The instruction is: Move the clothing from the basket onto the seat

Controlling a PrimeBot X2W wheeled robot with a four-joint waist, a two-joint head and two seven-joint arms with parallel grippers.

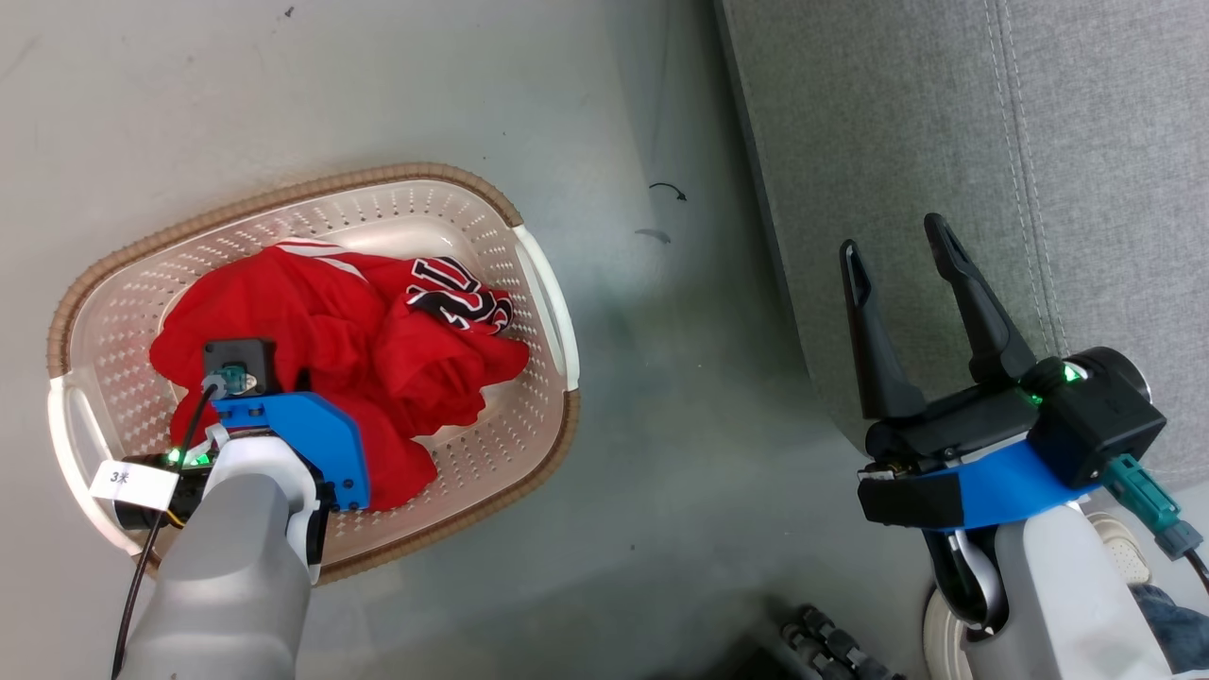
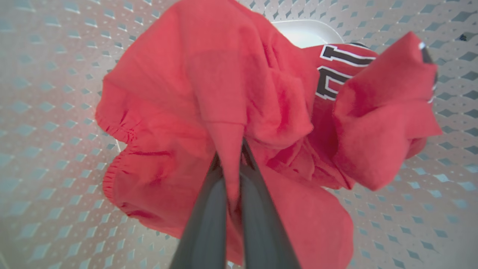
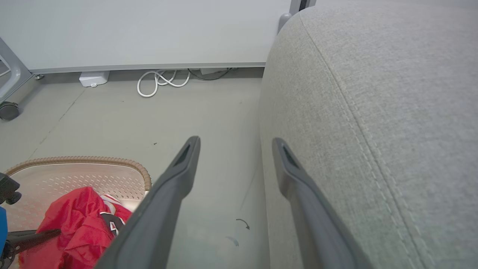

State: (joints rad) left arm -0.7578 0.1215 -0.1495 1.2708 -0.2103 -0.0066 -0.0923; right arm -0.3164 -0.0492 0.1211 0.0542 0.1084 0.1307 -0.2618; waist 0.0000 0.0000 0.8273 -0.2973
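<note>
Head view: the basket [image 1: 543, 283] stands on the grey floor [image 1: 661, 397] at the left, with the clothing [image 1: 359, 331] heaped inside it, black-and-white lettering [image 1: 463, 297] uppermost toward the basket's right side. The left arm [image 1: 236, 538] reaches down over the basket's near end, and its wrist covers part of the red heap. At the right, the right end effector [image 1: 893, 238] hangs with its fingers spread, empty, above the edge of the seat [image 1: 897, 113]. A strip of floor lies between basket and seat, bearing a small dark curled mark [image 1: 668, 192].

Left wrist view: the left end effector [image 2: 231, 157] is pressed together on a fold of the clothing, which stands up between the two fingers. The rest of the cloth spreads over the basket's perforated bottom.

Right wrist view: the spread fingers frame bare floor beside the seat's rounded corner. The basket's brown rim and the clothing sit at the lower left. A white cable [image 3: 160, 80] lies coiled by the wall [image 3: 149, 30], and a caster [image 3: 8, 111] stands at the far left.
</note>
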